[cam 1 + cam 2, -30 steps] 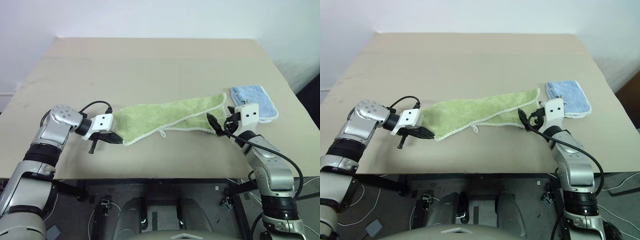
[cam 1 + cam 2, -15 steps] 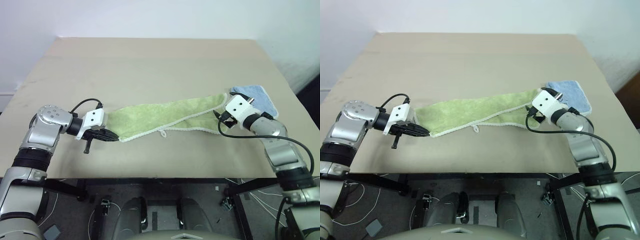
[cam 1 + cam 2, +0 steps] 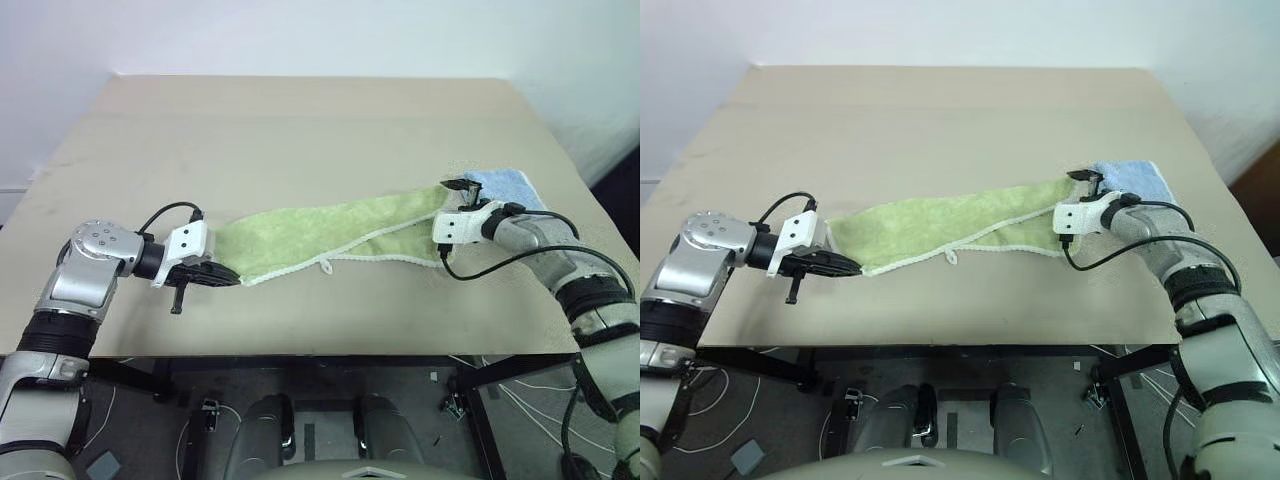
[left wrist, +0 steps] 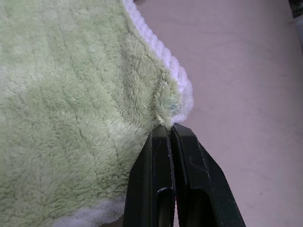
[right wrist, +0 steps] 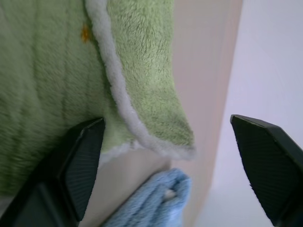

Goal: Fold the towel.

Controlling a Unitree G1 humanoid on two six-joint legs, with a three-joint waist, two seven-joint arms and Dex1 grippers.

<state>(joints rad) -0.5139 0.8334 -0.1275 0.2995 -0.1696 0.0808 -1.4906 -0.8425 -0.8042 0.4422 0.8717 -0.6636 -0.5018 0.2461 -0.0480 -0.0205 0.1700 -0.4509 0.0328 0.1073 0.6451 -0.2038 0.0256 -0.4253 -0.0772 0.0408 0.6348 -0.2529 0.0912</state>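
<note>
The light green towel lies stretched in a long band across the table, its white-edged near border toward me and a small white loop hanging off it. My left gripper is shut on the towel's left corner. My right gripper is at the towel's right end, open. Its fingers stand wide apart on either side of the towel's white-edged corner, not clamping it.
A smaller light blue towel lies folded just beyond the green towel's right end, close to my right gripper and near the table's right edge. The tan tabletop stretches bare behind the towel.
My right arm has swung outward and forward and its wrist has rolled, bringing the open gripper onto the towel's right corner. The left gripper keeps its hold in about the same place.
</note>
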